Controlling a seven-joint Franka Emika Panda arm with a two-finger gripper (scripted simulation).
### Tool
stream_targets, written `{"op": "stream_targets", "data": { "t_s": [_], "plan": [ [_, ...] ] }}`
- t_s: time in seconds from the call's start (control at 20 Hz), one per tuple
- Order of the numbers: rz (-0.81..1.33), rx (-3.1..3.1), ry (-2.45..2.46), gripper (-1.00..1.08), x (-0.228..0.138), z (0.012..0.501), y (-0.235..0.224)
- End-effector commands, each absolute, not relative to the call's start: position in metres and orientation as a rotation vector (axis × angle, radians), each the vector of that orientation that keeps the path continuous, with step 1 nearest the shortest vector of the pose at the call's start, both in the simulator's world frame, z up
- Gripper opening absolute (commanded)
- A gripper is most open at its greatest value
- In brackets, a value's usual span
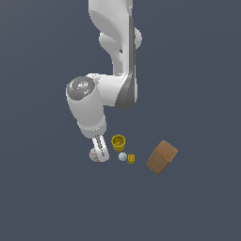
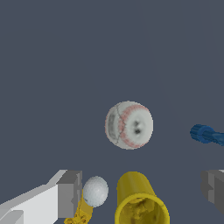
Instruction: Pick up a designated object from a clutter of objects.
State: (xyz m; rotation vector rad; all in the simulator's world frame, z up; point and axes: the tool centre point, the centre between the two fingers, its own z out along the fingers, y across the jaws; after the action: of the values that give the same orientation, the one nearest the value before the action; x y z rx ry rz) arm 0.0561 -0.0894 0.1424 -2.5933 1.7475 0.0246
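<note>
Crowding the baseball (image 1: 95,155) in the exterior view are the gripper (image 1: 100,151), yellow cup (image 1: 118,141), small white ball (image 1: 123,156), yellow cube (image 1: 132,159) and brown box (image 1: 161,157). In the wrist view, the red-stitched baseball (image 2: 129,125) lies on the floor, untouched between wide-apart fingers (image 2: 69,194), near the blue piece (image 2: 206,134).

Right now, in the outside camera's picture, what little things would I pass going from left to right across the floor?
Baseball with the tool at it → yellow cup → small white ball → yellow cube → brown cardboard box.
</note>
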Motion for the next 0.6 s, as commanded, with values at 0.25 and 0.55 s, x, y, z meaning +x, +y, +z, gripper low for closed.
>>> {"op": "stream_targets", "data": {
  "t_s": [0.25,0.55],
  "plan": [
    [0.01,-2.43,1.982,1.0,0.06,0.114,-0.105],
    [0.002,-2.355,2.078,1.0,0.06,0.101,-0.112]
  ]
}}
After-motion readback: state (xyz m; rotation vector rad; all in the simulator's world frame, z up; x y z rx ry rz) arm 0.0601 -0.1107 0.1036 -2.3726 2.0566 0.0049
